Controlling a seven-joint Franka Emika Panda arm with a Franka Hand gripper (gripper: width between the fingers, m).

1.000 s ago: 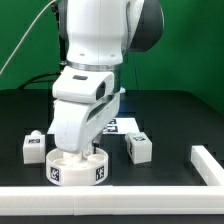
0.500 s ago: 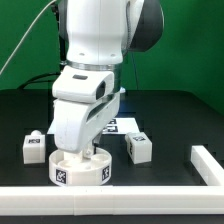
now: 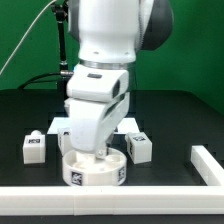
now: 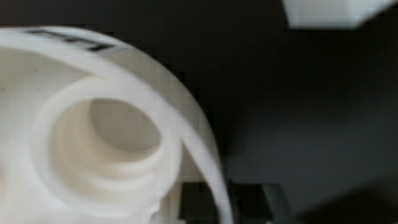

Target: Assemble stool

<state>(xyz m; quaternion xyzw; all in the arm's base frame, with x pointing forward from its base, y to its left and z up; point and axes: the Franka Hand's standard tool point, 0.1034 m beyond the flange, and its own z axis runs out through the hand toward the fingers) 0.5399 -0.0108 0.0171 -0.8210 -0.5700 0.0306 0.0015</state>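
Looking in the exterior view, the round white seat (image 3: 93, 172) was seen low on the black table (image 3: 175, 115), right under the big white arm (image 3: 100, 90), with a small leg (image 3: 33, 148) on the exterior view's left and a second leg (image 3: 139, 147) on the exterior view's right, both set apart from it. In the wrist view, the thin wall of the seat (image 4: 107, 130) was seen pinched between the fingers of the gripper (image 4: 226, 200), which were squeezed tight on it.
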